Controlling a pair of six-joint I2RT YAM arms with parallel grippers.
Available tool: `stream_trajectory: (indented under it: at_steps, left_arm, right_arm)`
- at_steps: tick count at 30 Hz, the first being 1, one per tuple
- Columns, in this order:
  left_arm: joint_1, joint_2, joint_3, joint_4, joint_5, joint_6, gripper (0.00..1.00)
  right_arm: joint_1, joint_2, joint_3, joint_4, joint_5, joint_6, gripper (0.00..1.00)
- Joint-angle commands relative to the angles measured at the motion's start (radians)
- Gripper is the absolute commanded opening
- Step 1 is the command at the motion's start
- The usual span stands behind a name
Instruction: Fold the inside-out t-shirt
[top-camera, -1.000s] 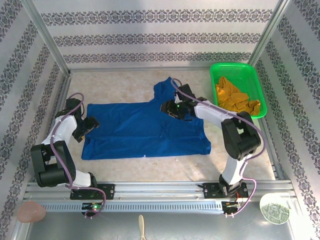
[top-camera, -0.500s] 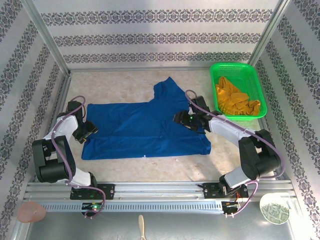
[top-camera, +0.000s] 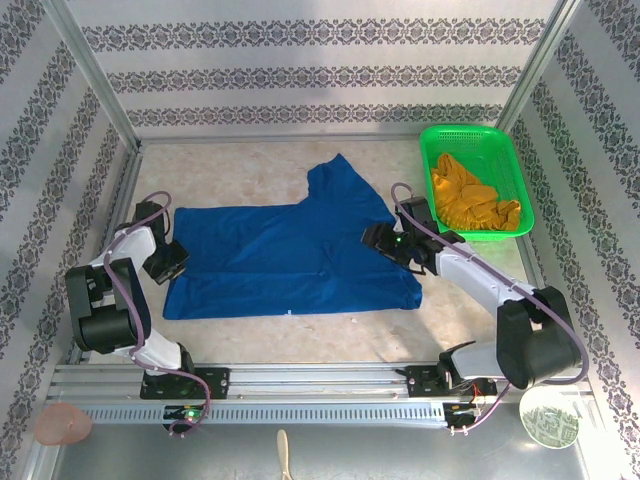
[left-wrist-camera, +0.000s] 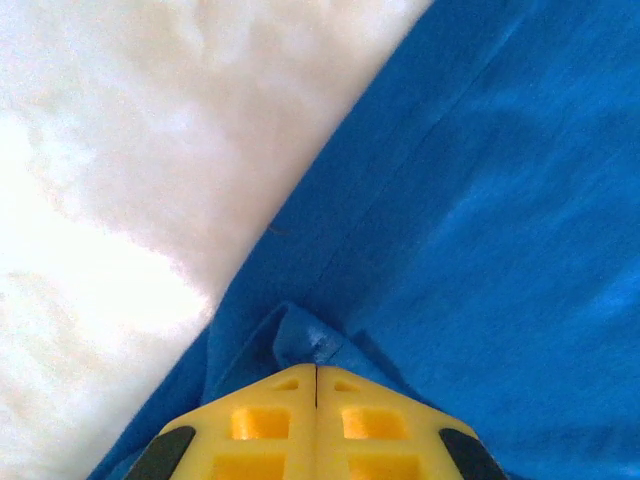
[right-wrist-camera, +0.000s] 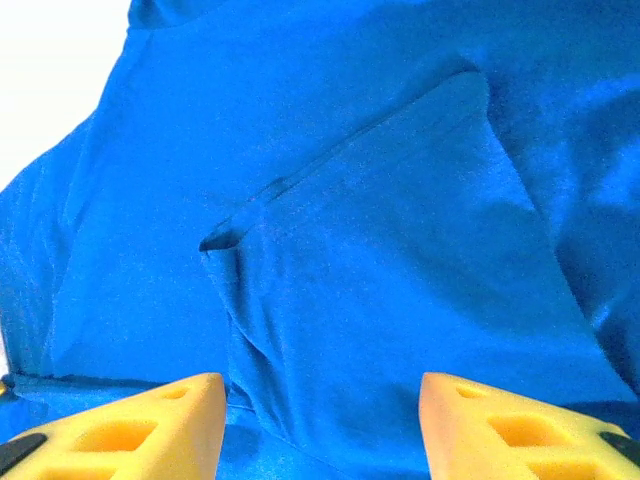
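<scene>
Left hand (top-camera: 166, 262): fingers pressed together and clamped on a small pucker of cloth at the left edge of the inside-out t-shirt (top-camera: 290, 255), low over the pale desk (top-camera: 230, 170); the wrist view shows the hand (left-wrist-camera: 316, 372) pinching that fold of the shirt (left-wrist-camera: 480, 200).
Right hand (top-camera: 381, 240): fingers apart, poised over the shirt's right side; from its wrist the hand (right-wrist-camera: 322, 400) frames wrinkled blue cloth (right-wrist-camera: 380, 250) with a raised seam.
Inside-out t-shirt: royal blue, spread mostly flat across the middle of the desk, one sleeve pointing toward the far wall.
Green basket (top-camera: 466, 129): far right corner of the desk, near the shirt's right side but apart from it.
In the basket: a crumpled mustard garment (top-camera: 465, 200), covering much of the floor.
Between shirt and basket: the right arm and its lilac cable (top-camera: 425, 228).
Near edge: a metal rail (top-camera: 310, 385) carries both arm bases; in front of it lie a pink lump (top-camera: 62, 424), a wooden stick (top-camera: 283, 455) and a round pale-green disc (top-camera: 548, 417), all well apart from the shirt.
Surroundings: patterned walls (top-camera: 320, 70) on three sides.
</scene>
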Motion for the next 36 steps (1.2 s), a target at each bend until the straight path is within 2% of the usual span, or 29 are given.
stream_trajectory:
  at_steps: [1, 6, 7, 9, 12, 14, 16, 19, 21, 23, 24, 27, 31, 36]
  left_arm:
    - [0.022, 0.013, 0.048, -0.001, -0.044, -0.001, 0.0]
    - [0.036, 0.046, 0.073, 0.004, -0.048, -0.008, 0.0]
    - [0.036, 0.058, 0.078, 0.001, -0.051, -0.01, 0.06]
    - [0.042, 0.076, 0.086, 0.0, -0.057, -0.01, 0.35]
    - [0.078, 0.087, 0.128, -0.033, -0.076, 0.001, 0.7]
    - [0.105, 0.059, 0.161, -0.058, -0.074, 0.009, 0.79]
    - [0.113, 0.005, 0.184, -0.076, -0.034, 0.012, 0.81]
    - [0.099, -0.11, 0.158, -0.054, 0.12, -0.036, 0.91]
    - [0.057, -0.166, 0.104, -0.023, 0.231, -0.09, 0.93]
    - [-0.026, -0.201, 0.035, 0.029, 0.289, -0.146, 0.94]
    - [-0.081, -0.211, -0.006, 0.064, 0.301, -0.176, 0.98]
    - [-0.186, -0.213, -0.128, 0.188, 0.316, -0.253, 0.99]
    - [-0.198, -0.16, -0.246, 0.287, 0.312, -0.291, 1.0]
    - [-0.194, -0.13, -0.305, 0.326, 0.267, -0.315, 1.0]
  right_arm:
    - [-0.017, -0.033, -0.027, -0.032, 0.032, -0.001, 0.54]
    - [-0.033, -0.061, -0.049, -0.049, 0.044, -0.006, 0.54]
    - [-0.038, -0.066, -0.054, -0.054, 0.046, -0.008, 0.54]
    - [-0.044, -0.078, -0.057, -0.067, 0.051, -0.012, 0.54]
    - [-0.052, -0.111, -0.051, -0.118, 0.074, -0.03, 0.54]
    - [-0.06, -0.135, -0.046, -0.161, 0.082, -0.05, 0.54]
    - [-0.064, -0.158, -0.043, -0.201, 0.083, -0.067, 0.54]
    - [-0.061, -0.171, -0.058, -0.221, 0.035, -0.077, 0.54]
    - [-0.052, -0.151, -0.07, -0.227, 0.023, -0.074, 0.54]
    - [-0.038, -0.131, -0.094, -0.197, 0.024, -0.051, 0.54]
    - [-0.03, -0.118, -0.11, -0.176, 0.028, -0.036, 0.54]
    - [-0.003, -0.077, -0.134, -0.145, 0.052, -0.011, 0.54]
    - [0.0, -0.079, -0.217, -0.119, 0.109, 0.077, 0.54]
    - [-0.004, -0.205, -0.352, -0.179, 0.194, 0.285, 0.55]
